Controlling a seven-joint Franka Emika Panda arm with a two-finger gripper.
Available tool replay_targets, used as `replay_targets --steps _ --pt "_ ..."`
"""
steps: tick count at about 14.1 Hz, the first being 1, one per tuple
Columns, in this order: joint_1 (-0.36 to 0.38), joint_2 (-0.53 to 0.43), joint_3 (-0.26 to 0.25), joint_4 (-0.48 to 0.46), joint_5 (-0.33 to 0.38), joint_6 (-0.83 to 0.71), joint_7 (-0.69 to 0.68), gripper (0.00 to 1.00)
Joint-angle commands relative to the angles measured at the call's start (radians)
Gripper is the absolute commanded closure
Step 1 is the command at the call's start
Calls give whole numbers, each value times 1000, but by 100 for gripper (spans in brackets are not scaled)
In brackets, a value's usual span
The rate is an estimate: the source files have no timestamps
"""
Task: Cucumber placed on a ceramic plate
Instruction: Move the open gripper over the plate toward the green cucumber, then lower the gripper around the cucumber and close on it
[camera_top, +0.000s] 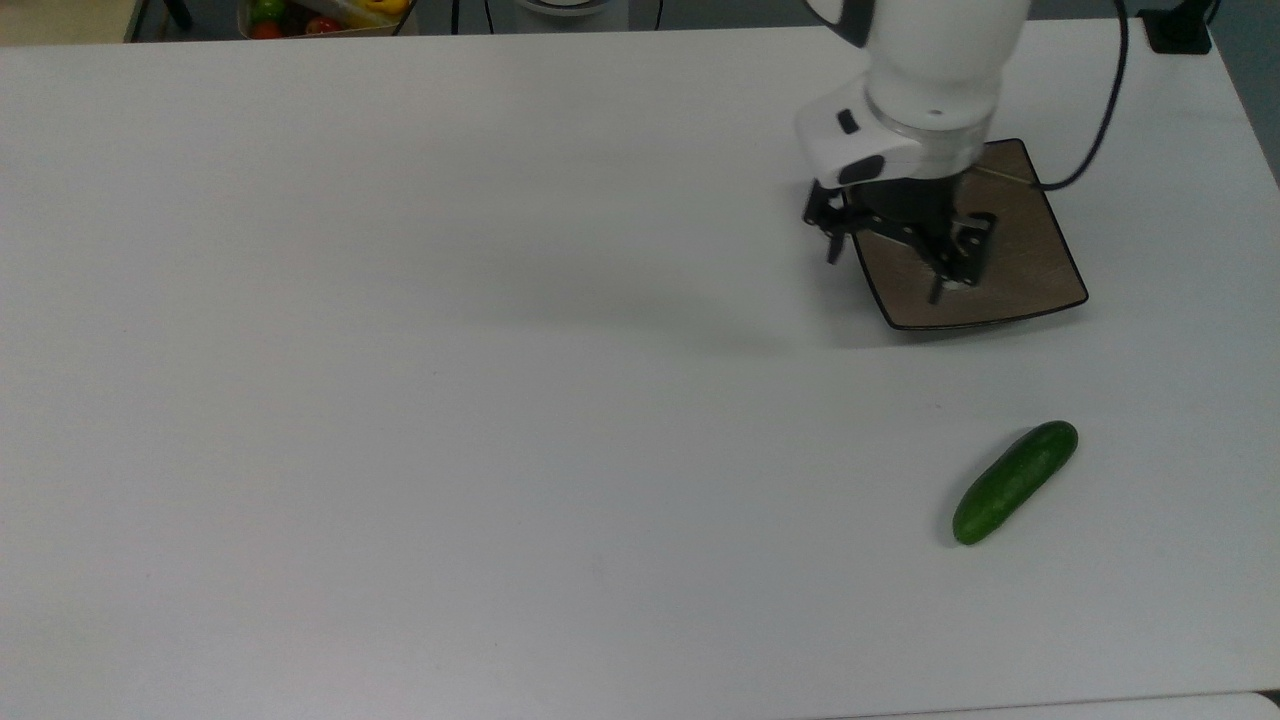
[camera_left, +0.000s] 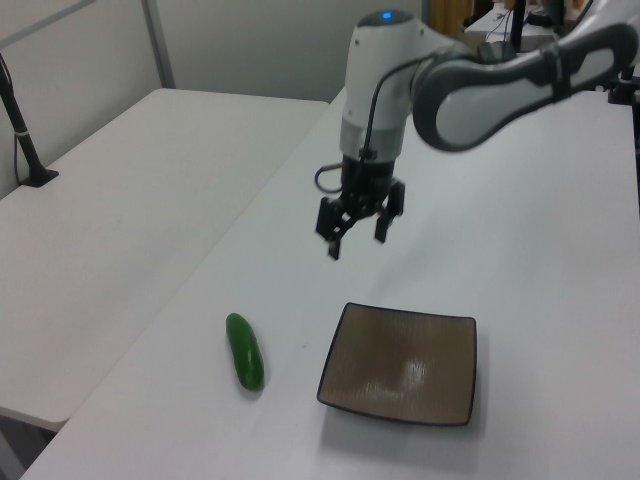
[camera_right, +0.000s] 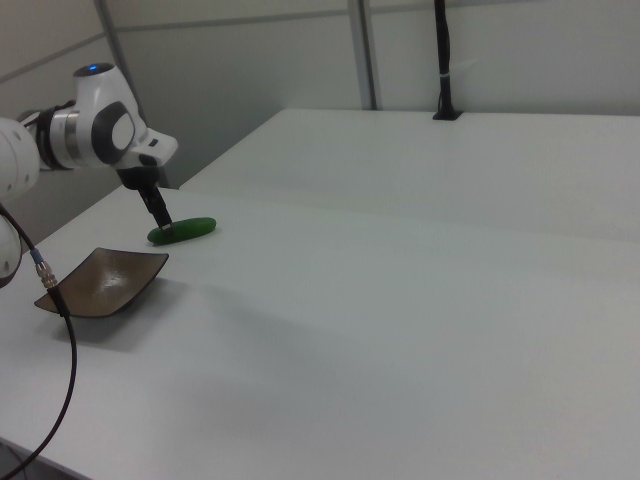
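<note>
Cucumber (camera_top: 1015, 483): lies bare on the white worktop (camera_top: 400, 400), well apart from the plate (camera_top: 1030, 270), toward the top view's lower right. Gripper (camera_top: 885, 270): hangs above the plate's left edge in the top view, fingers (camera_top: 936, 290) spread, grasping nothing.

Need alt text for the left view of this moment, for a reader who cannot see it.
A white robot arm holds its open gripper in the air above a white table, beyond a square brown ceramic plate. A dark green cucumber lies on the table to the left view's left of the plate, untouched.
</note>
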Motion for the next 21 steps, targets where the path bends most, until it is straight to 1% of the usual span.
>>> replay_targets --steps 1,3,5,6,7,8,10,14,16,19,21 --pt "109 129 -94 118 34 137 98 0" --pt "138 192 -121 154 34 221 131 0" --pt "166 238 -132 156 33 328 147 0" --pt "189 285 -160 157 34 403 159 0" --pt "195 313 -178 157 36 479 200 0" --pt "194 342 -178 159 36 561 220 0" --pt "195 373 -178 160 36 648 230 0" --pt "194 439 -177 232 36 683 231 0" --pt "192 454 -172 237 36 703 233 0" --pt "189 482 -168 238 36 774 231 0" --pt "189 491 -166 240 36 775 231 0"
